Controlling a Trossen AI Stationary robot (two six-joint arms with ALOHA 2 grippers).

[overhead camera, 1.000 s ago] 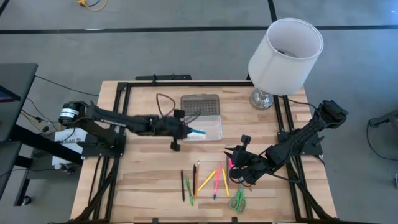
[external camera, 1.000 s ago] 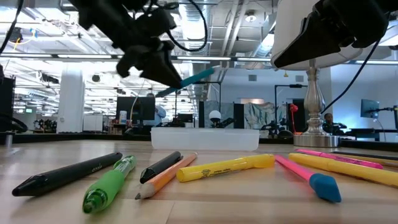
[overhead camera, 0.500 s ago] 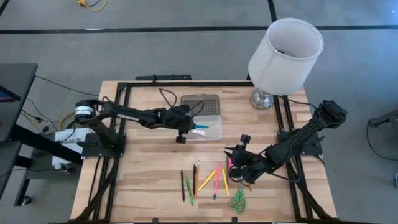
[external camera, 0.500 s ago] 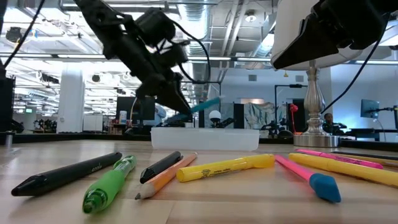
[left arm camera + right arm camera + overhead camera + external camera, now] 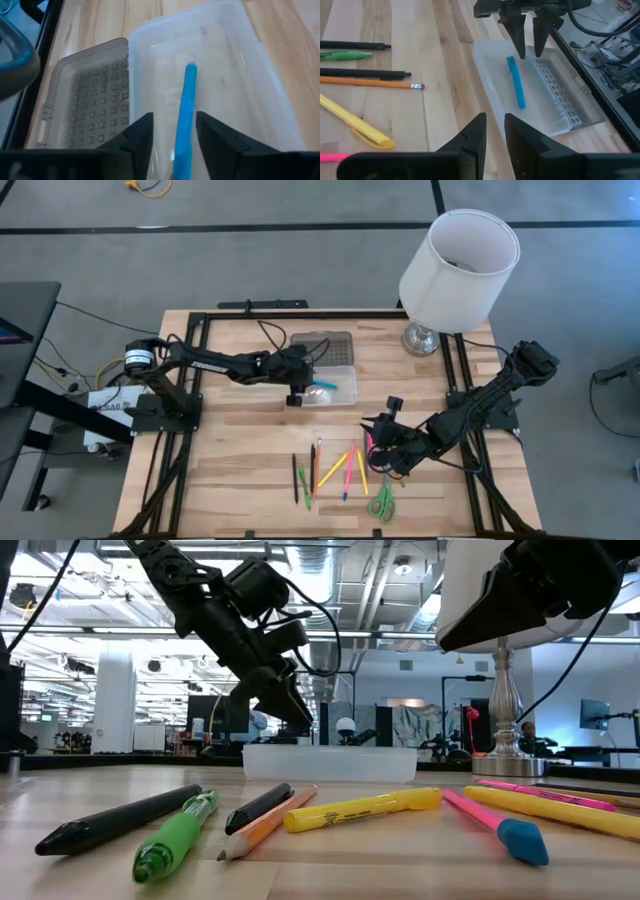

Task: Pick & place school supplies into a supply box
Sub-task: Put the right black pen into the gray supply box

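1. Where a second ago the left gripper (image 5: 303,387) carried the blue pen (image 5: 516,88) pinched and raised over the supply box (image 5: 346,388), its fingers now stand apart with nothing between them, and the pen lies inside the clear tray (the right wrist view shows it flat on the floor, clear of both fingers).
2. That gripper hangs just above the box's near-left end, beside the dotted lid (image 5: 322,346), which lies folded open.
3. So one item looks delivered; the remaining supplies, among them a yellow marker (image 5: 362,810), a green pen (image 5: 176,837), an orange pencil (image 5: 266,823) and the scissors (image 5: 381,502), lie on the bench (image 5: 230,450) nearer the front edge.
4. Meanwhile the right gripper (image 5: 385,442) hovers well above those supplies, fingers slightly parted and holding nothing, apparently placed for the next pick.
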